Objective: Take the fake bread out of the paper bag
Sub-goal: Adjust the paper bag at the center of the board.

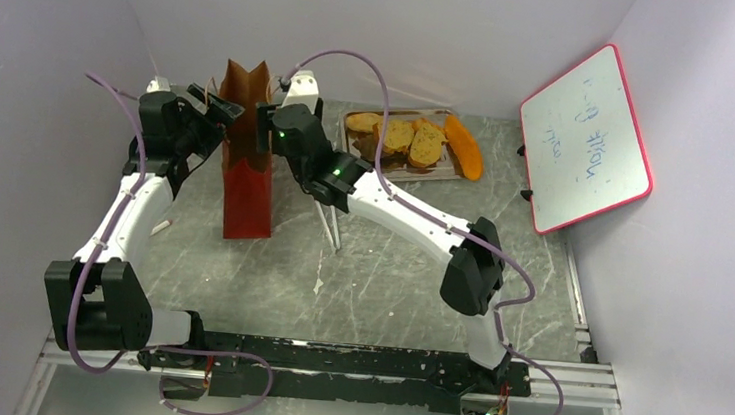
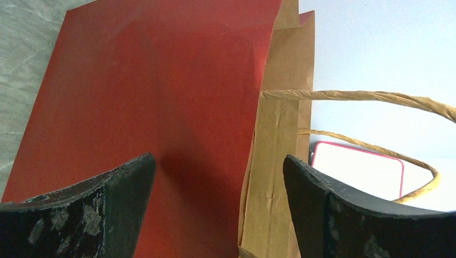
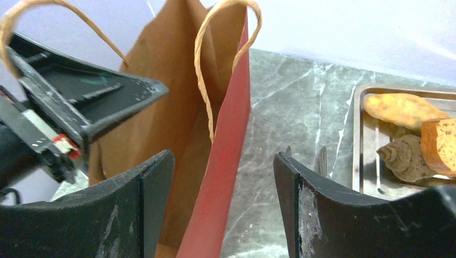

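Note:
The paper bag (image 1: 247, 192) stands upright at the back left, red outside and brown kraft inside (image 3: 177, 107). My left gripper (image 1: 216, 109) is open at the bag's top left, with the red side (image 2: 150, 86) and a kraft edge between its fingers, untouched. My right gripper (image 1: 267, 118) is open at the top right, one finger inside the bag's mouth and one outside its red wall (image 3: 231, 161). Fake bread (image 1: 397, 135) lies on a metal tray (image 1: 402, 170), an orange crescent (image 1: 464, 148) at its right end. The bag's bottom edge is in view.
Cord handles (image 3: 204, 80) arch over the bag's mouth. A red-framed whiteboard (image 1: 585, 136) leans against the right wall. Thin metal prongs (image 1: 330, 226) lie on the marble table under my right arm. White walls close in the back and the sides.

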`<state>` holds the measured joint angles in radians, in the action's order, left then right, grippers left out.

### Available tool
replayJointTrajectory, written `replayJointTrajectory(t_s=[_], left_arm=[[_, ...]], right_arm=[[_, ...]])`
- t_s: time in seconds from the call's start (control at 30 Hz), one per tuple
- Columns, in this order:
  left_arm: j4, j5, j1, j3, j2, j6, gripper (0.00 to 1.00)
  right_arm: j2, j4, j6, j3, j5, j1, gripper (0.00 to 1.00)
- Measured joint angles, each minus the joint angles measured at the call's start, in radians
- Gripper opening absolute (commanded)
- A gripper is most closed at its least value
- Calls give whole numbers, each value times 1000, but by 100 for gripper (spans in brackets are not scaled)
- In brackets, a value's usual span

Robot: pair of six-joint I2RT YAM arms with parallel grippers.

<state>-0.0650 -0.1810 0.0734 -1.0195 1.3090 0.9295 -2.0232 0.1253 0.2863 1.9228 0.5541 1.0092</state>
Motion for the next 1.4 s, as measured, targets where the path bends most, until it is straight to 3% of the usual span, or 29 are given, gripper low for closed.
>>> replayJointTrajectory(t_s=[0.4,0.67,0.77,0.97,1.03,1.4], left_arm=[[0,-1,17,14,-13,1,92],[0,-3,18,14,-15,1,92],[0,-3,19,16,-15,1,92],[0,-4,26,19,-15,0,93],[0,-5,34,19,-16,1,99],[17,-83,109,57,-33,69,99]], right_arm=[[-42,66,17,79,2,12,73],[-177,148,31,238,-13,13,69],[-238,192,35,317,-13,10,61],[-285,217,45,348,-13,2,17],[-284,213,44,338,-6,-3,13],[-273,190,47,299,3,-30,10]])
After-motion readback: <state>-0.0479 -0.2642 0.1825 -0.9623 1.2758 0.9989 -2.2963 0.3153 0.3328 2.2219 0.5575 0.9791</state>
